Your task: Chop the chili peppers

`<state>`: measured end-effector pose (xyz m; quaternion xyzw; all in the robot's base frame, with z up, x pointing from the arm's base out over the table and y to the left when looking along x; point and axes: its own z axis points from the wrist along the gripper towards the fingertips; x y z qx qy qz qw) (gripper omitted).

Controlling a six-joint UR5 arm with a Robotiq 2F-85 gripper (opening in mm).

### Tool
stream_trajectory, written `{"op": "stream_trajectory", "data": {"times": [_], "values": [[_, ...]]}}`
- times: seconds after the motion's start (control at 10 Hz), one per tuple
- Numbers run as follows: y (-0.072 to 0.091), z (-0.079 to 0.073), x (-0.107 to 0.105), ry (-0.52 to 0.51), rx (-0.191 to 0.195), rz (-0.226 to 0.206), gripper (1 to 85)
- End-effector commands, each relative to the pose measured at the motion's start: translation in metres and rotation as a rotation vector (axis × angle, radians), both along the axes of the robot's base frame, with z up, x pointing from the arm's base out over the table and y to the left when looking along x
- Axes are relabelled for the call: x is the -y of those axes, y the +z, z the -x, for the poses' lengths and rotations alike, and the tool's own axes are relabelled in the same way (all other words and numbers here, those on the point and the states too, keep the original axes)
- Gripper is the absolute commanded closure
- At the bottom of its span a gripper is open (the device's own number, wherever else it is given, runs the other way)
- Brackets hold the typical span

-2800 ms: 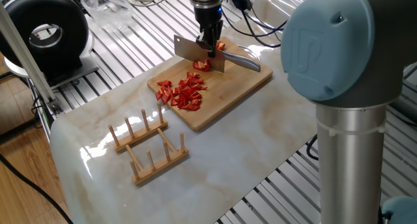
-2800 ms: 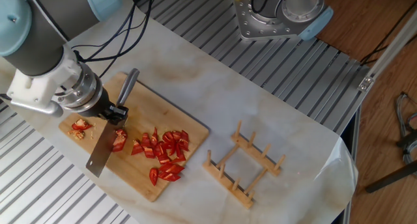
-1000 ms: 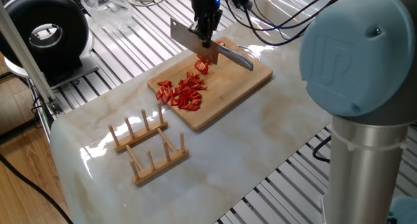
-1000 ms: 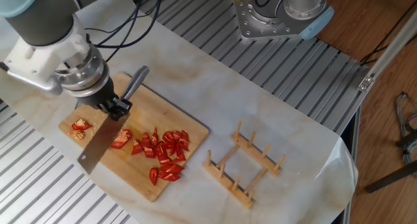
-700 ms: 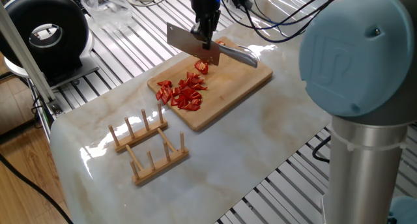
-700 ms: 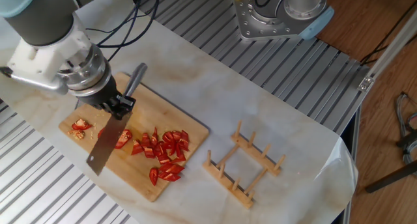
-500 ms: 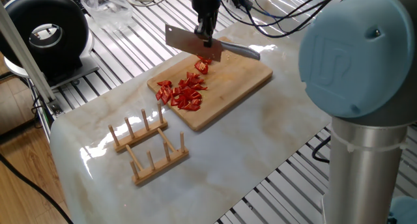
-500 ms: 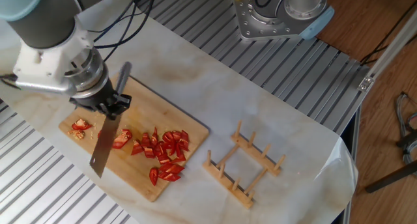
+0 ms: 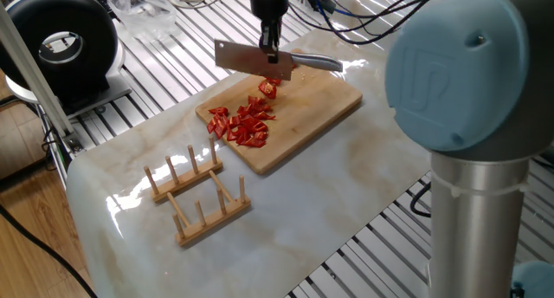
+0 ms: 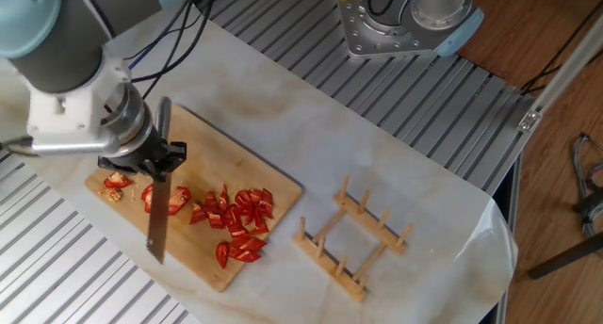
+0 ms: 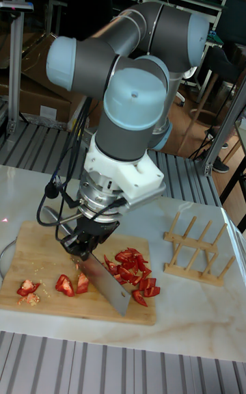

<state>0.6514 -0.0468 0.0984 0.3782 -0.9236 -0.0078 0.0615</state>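
Bamboo board [image 9: 312, 107], gripper [image 9: 271, 54] holding cleaver [image 9: 253, 62] above chili peppers [image 9: 245, 121]

Glossy red chili peppers [image 9: 245, 123] on a pale tan bamboo board [image 9: 320, 99]; steel-grey knife [image 9: 251, 61]; cream, brown-veined marble surface [image 9: 329, 194]; light wooden rack [image 9: 197, 197] beside the board.

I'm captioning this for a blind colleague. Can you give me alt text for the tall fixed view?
A grey and blue robot arm's gripper holds a cleaver over a wooden cutting board scattered with chopped red chili peppers. A wooden rack stands to the right on the marble table.
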Motion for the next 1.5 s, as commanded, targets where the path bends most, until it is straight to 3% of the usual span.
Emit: {"op": "stream_trajectory", "data": {"times": [0.0, 0.3, 0.9, 1.4], "values": [[-0.0056, -0.0015, 0.0049, 0.113, -0.029, 0.015, 84.3], [-0.007, -0.007, 0.0037, 0.146, -0.027, 0.023, 84.3], [-0.0091, -0.0027, 0.0041, 0.236, -0.057, 0.009, 84.3], [-0.0147, 0.0013, 0.0013, 0.264, -0.076, -0.024, 84.3]]}}
